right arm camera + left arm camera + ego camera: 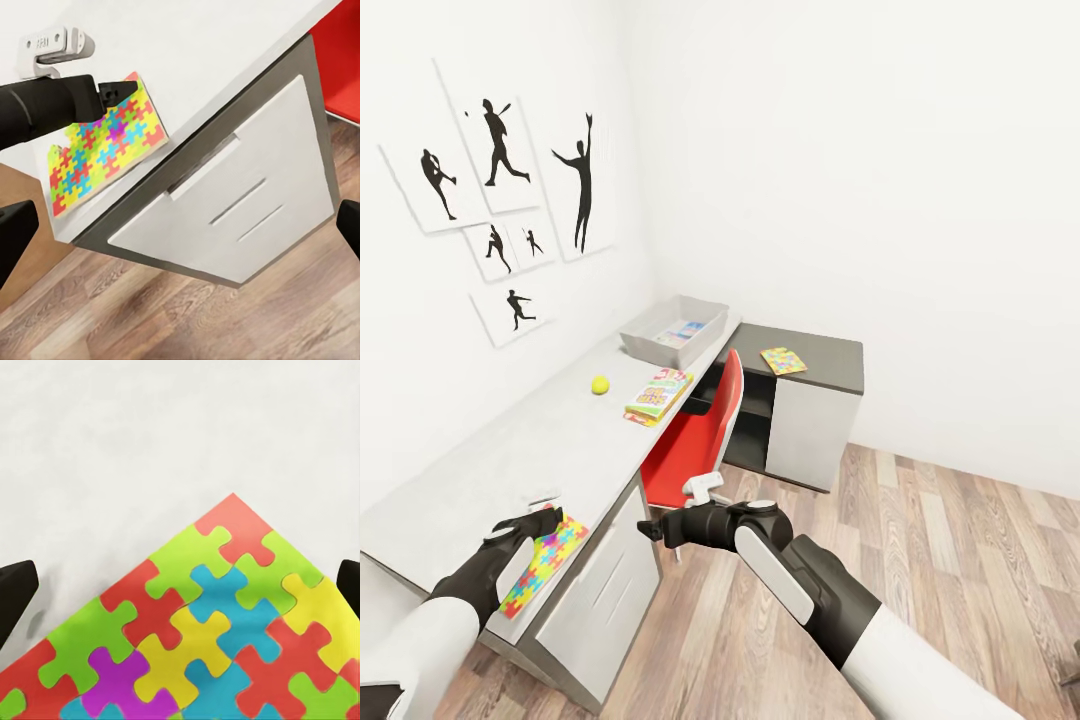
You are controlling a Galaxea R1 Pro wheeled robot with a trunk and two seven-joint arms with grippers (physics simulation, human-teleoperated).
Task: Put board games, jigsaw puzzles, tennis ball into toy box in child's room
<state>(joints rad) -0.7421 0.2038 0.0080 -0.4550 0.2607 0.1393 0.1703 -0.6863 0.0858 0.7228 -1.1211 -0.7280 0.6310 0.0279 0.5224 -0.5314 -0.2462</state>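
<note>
Puzzle colours sit right under your left gripper (538,520): it hangs over the near jigsaw puzzle (542,565) at about 7 o'clock in the head view, at the front edge of the long grey table (510,450). In the left wrist view its two dark fingertips (15,596) stand spread at either side, with one corner of that puzzle (202,637) flat on the pale top between them, so the jaws are wide apart and pinching nothing. Whether they touch the board you cannot tell.

Your right gripper (650,528) floats near 6 o'clock, in front of the drawer fronts (232,202) and well clear of the table top. The right wrist view shows its fingertips (16,232) far apart, empty, looking at the drawers, the wood floor (920,540) and the left arm (45,109) above the puzzle.

Further along the table, towards 9 o'clock, the tennis ball (600,384) lies alone. Just past it a colourful board game (658,396) lies at the table's front edge, beside the red chair (700,440). Beyond that stands the toy box (650,340), with a printed flat item showing inside it; which toy it is you cannot tell.

The second jigsaw puzzle (783,360) lies on the lower dark desk (830,360) at about 3 o'clock. Black sports silhouettes (510,200) hang on the wall at 10 o'clock.
</note>
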